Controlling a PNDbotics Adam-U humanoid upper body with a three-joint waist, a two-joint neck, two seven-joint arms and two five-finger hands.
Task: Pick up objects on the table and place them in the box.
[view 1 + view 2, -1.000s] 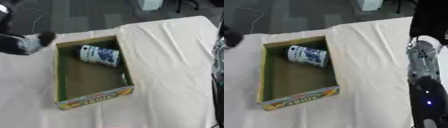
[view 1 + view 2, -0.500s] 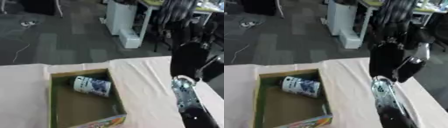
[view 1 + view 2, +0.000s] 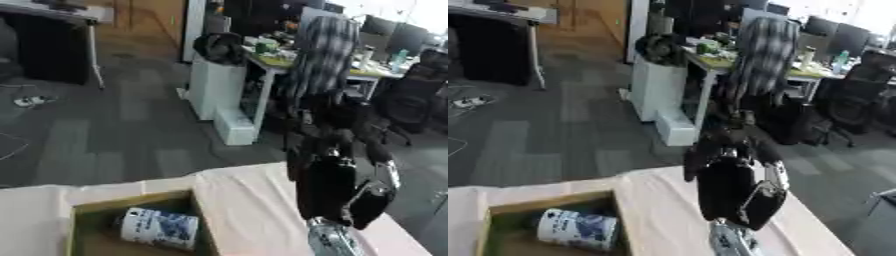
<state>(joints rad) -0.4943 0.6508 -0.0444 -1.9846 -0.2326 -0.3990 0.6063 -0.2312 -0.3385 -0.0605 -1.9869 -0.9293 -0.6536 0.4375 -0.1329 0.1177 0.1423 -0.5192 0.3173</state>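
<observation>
head camera is pitched up: most of the view is office floor and desks, only the far end of the table [image 3: 236, 185] shows along the bottom, covered in a pale cloth; box [image 3: 87, 212] sits at lower left, far wall and right wall visible, inside is brown/olive cardboard; white can with blue print [image 3: 159, 228] lies on its side inside the box, near the far wall, top end pointing left; that is the only task object I can see, nothing loose on the visible cloth

right hand [image 3: 337, 192] is raised in front of the camera at right of centre, above the table's right half, well clear of the box and the can; palm side toward the camera, fingers [image 3: 302, 150] pointing up and roughly straight, slightly fanned, thumb [image 3: 372, 202] out to the right side; holding nothing; silver forearm section [image 3: 328, 242] comes up from the bottom edge below it; heavy motion blur on the hand so finer finger detail is unreadable

left hand: not visible in either eye view
</observation>
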